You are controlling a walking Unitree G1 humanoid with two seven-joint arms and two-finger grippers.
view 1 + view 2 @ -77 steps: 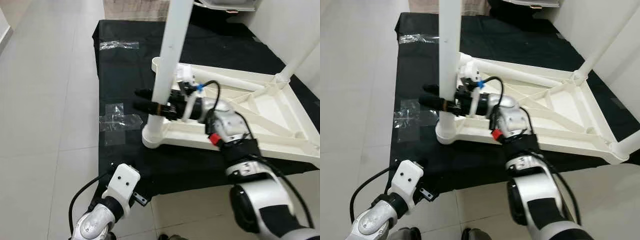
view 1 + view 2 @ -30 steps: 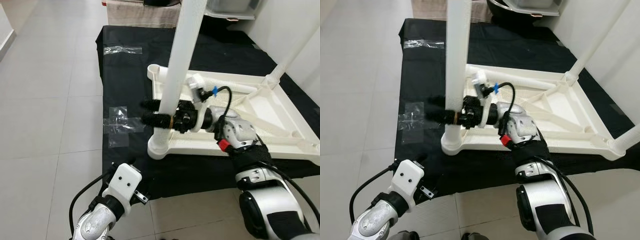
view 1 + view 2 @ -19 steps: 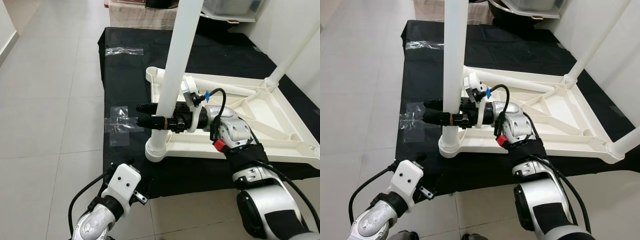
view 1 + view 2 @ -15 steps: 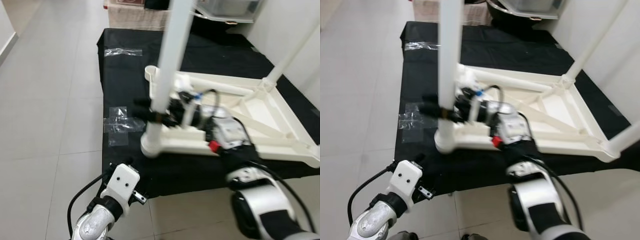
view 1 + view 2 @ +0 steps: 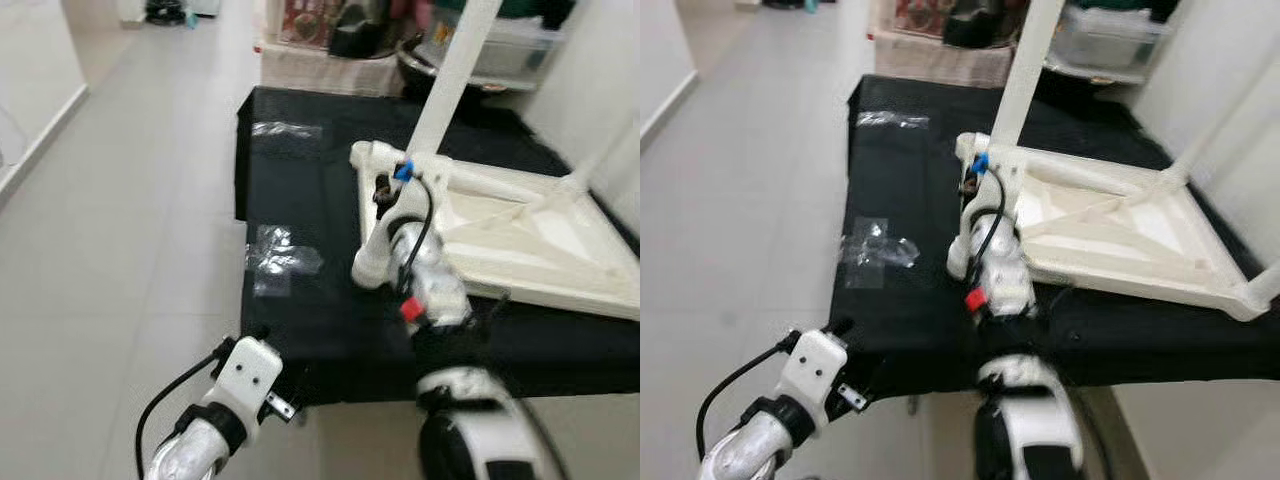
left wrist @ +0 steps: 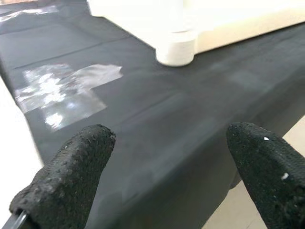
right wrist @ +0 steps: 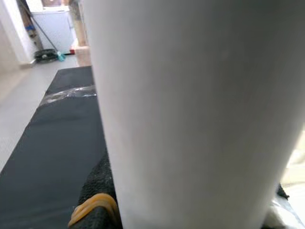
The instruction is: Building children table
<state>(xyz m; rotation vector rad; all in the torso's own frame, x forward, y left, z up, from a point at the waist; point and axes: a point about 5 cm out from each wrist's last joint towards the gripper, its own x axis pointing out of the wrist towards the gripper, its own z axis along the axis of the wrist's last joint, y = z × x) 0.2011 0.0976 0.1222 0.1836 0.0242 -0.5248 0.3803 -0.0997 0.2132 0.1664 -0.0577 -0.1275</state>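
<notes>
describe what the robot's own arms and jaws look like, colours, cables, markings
Both arms are silver metal. The left arm ends in a white boxy wrist housing with a black cable looping off it. Its left gripper has black, rough, stippled fingers. The right arm carries a black cable, a blue tag near the wrist and a small red patch, with a black band lower down.

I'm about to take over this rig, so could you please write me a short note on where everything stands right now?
Right gripper: at the near left corner of the upturned tabletop, closed around a white leg.
Left gripper: open, idle low over the near edge of the black mat.
Done: at least two legs stand in right corners, one of them rising at the far right.
Left: seat the gripped leg, then check the remaining corner.
</notes>
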